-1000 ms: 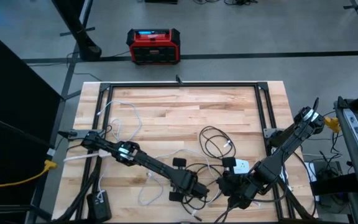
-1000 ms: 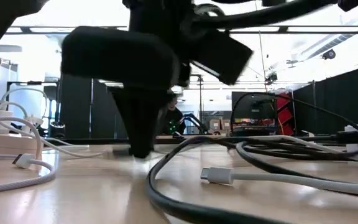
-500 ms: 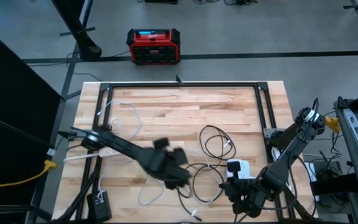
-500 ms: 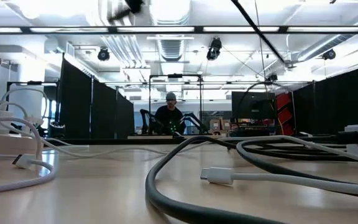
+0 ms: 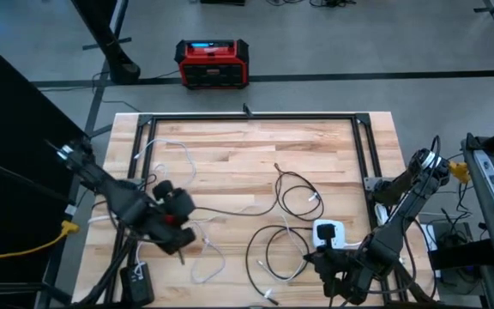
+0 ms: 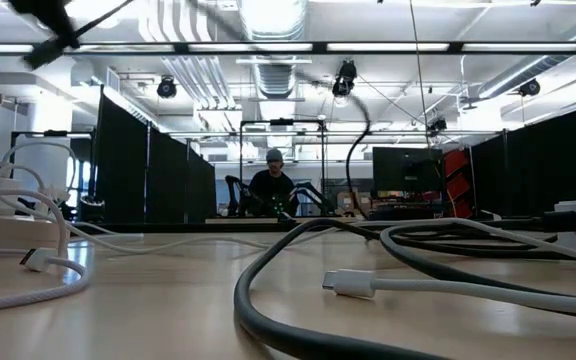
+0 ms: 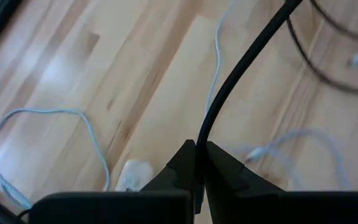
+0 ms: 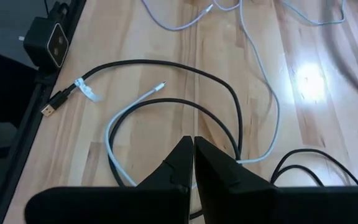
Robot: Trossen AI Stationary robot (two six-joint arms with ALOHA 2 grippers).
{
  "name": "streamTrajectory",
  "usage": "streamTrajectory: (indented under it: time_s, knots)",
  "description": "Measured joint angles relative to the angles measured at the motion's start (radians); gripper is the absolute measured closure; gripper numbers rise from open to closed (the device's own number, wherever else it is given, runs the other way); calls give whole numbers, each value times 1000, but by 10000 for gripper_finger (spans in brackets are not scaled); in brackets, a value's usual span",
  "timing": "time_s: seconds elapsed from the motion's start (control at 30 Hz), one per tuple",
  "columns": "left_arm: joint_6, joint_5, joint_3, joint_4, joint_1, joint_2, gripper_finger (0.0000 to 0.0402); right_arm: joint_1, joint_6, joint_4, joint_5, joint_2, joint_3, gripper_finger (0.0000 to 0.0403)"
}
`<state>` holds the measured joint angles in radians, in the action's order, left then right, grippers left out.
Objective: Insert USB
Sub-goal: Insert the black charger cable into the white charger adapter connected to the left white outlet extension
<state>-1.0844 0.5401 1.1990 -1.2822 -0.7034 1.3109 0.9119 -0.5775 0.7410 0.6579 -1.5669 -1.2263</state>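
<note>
Leaving the table's point(image 5: 333, 137) middle open, the left gripper point(image 7: 199, 163) hangs near its left edge, clamped on a black cable point(image 7: 241, 68); the right gripper point(image 8: 194, 151), closed and empty, hovers at the front-right edge.

A grey floor point(image 5: 333, 43) surrounds the wooden tabletop point(image 5: 230, 159); a red and black box point(image 5: 212, 63) sits on it beyond the far edge. Across the room, black curtain partitions point(image 6: 138, 165) stand under bright ceiling lights point(image 6: 268, 15), and a person point(image 6: 271, 185) sits at a distant desk
</note>
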Motion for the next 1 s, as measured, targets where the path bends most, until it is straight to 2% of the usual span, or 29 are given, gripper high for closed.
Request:
streamTrajectory:
  time_s: [0.1,0.43,0.63,1.0]
  knots:
    - [-30,12,-86,8,-51,-89,399,0,0,-12,0,0,0,403]
    - [-112,178,-370,100,-209,-335,399,-5,1,-89,61,1,0,403]
    - [-174,182,-532,143,-241,-435,399,-11,-1,-129,61,2,0,403]
    - [-106,244,-591,142,-256,-531,399,-29,-52,-132,62,3,0,403]
